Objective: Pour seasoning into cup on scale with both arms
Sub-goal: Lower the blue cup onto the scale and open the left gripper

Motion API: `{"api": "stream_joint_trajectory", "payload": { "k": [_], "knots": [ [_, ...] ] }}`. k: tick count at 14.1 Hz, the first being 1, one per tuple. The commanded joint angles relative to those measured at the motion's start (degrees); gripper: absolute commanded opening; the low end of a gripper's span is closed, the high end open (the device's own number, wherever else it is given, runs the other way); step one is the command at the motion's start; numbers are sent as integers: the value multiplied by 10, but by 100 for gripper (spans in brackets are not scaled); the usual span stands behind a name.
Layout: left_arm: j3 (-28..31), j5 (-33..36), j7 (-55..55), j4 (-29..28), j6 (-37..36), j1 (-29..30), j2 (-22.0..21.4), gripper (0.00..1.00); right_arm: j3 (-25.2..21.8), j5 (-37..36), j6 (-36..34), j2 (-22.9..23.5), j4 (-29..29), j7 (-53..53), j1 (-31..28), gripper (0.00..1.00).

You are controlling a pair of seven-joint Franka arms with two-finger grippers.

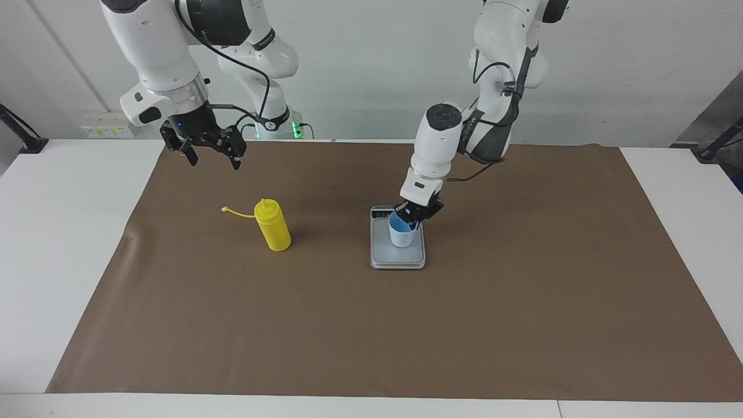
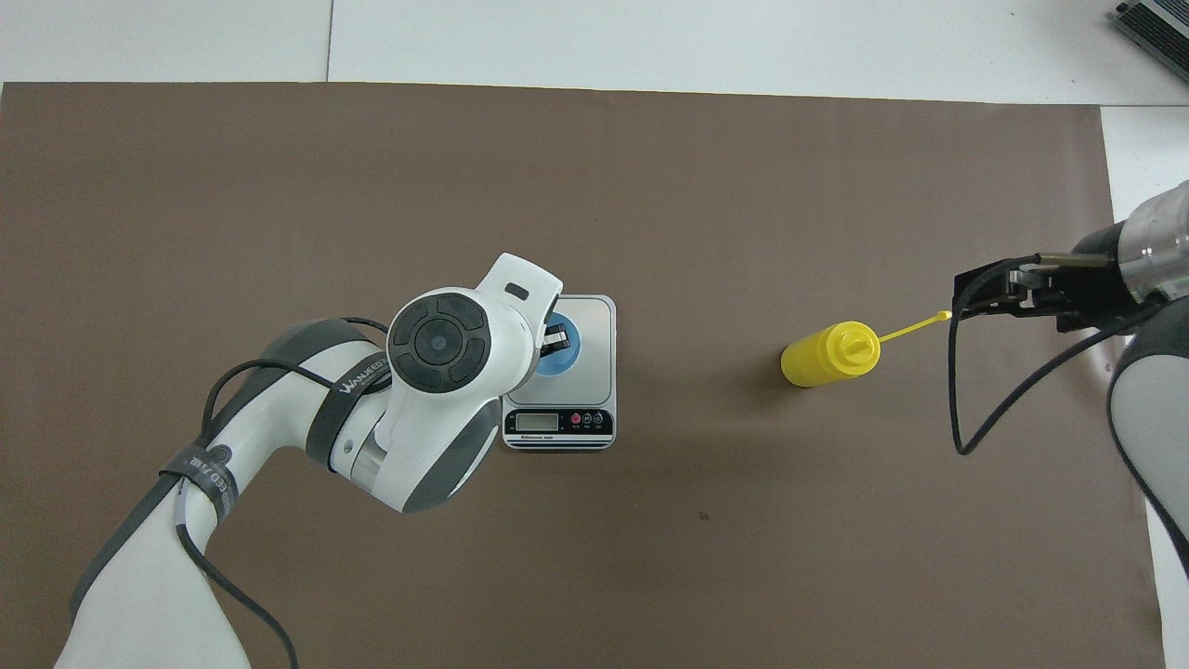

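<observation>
Directly under the left claw (image 1: pixel 415 219) stands the cup (image 1: pixel 401 233), a small light-blue one, upright on the silver platform of the scale (image 1: pixel 397 255). This claw is pinched shut on the cup's rim, on the left side of the rim, one fingertip dipping inside the mouth (the overhead view shows the dark tip against the blue interior (image 2: pixel 556 340)). Its white wrist leans in from above, so that most of the claw is hidden from overhead by the arm's round joint. Below the claw, the scale lies flat on the brown mat (image 1: pixel 522 302) that covers the middle of the worktop (image 1: pixel 685 191); its dark display strip (image 2: pixel 557 423) sits at the edge nearest the robots, just under the left wrist.

Well away from the left claw, toward the right arm's end of the worktop, the seasoning (image 1: pixel 273 232) stands on the mat: a bright yellow squeeze bottle with its nozzle up and its thin cap strap (image 1: pixel 237 212) trailing out to the side, pointing toward the right claw's end. The right claw (image 1: pixel 212 158) hangs in the air above the mat with its fingers spread wide and nothing between them, clear of the bottle and higher than it; the strap's tip lies roughly below it in the overhead view, with no contact. The right arm waits there.
</observation>
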Motion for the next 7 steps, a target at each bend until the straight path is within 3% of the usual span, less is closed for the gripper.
{"api": "stream_joint_trajectory", "payload": {
  "k": [1,2,7],
  "knots": [
    [-3,15,2,4,13,5,6,68,3,-5,1,-13,-15,-13,-7,100],
    [-3,15,1,7,11,5,7,100,3,-5,1,-13,-15,-13,-7,100],
    [0,15,56,61,-114,45,-35,100,3,-5,1,-13,-15,-13,-7,100]
  ]
}}
